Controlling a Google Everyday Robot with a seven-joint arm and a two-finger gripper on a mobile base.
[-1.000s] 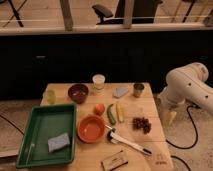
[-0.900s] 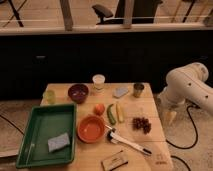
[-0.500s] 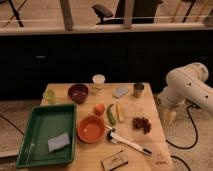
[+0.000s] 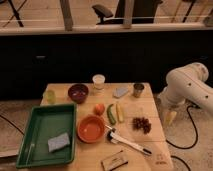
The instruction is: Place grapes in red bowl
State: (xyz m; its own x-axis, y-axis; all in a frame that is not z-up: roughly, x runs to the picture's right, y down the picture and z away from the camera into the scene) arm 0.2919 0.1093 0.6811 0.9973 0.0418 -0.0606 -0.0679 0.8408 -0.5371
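Note:
The grapes (image 4: 141,123), a small dark purple-red bunch, lie on the wooden table (image 4: 150,152) toward its right side. The red bowl (image 4: 91,128) sits empty near the table's middle, left of the grapes and apart from them. My white arm (image 4: 187,87) stands off the table's right edge. My gripper (image 4: 169,118) hangs down beside that edge, to the right of the grapes and not touching them.
A green tray (image 4: 35,142) holding a grey sponge (image 4: 59,142) is at the left. An orange fruit (image 4: 99,108) lies just behind the bowl; a green vegetable (image 4: 111,114) and a yellow one (image 4: 119,112) lie between bowl and grapes. A dark bowl (image 4: 78,92), white cup (image 4: 99,82), can (image 4: 138,90), brush (image 4: 127,142) and snack bar (image 4: 114,161) are also there.

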